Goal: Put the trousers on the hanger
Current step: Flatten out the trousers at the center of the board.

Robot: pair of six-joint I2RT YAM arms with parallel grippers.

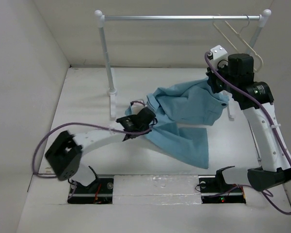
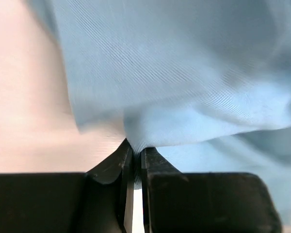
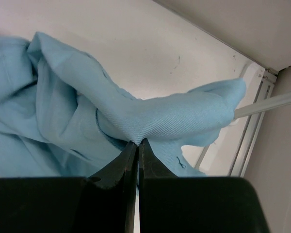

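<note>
The light blue trousers (image 1: 184, 116) are held up between my two grippers, with one end trailing on the table. My left gripper (image 1: 146, 119) is shut on the trousers' left edge; in the left wrist view the cloth (image 2: 184, 82) is pinched between the jaws (image 2: 135, 148). My right gripper (image 1: 214, 81) is shut on the trousers' upper right edge, raised above the table; the right wrist view shows the cloth (image 3: 150, 121) pinched at the tips (image 3: 137, 142). The cream hanger (image 1: 237, 31) hangs from the rail at the back right, just behind my right wrist.
A silver rail (image 1: 179, 18) on white posts (image 1: 106, 63) spans the back of the table. Its right post is partly hidden by my right arm. White walls close in the left and back. The rack's foot bars (image 3: 252, 126) show at the right of the right wrist view.
</note>
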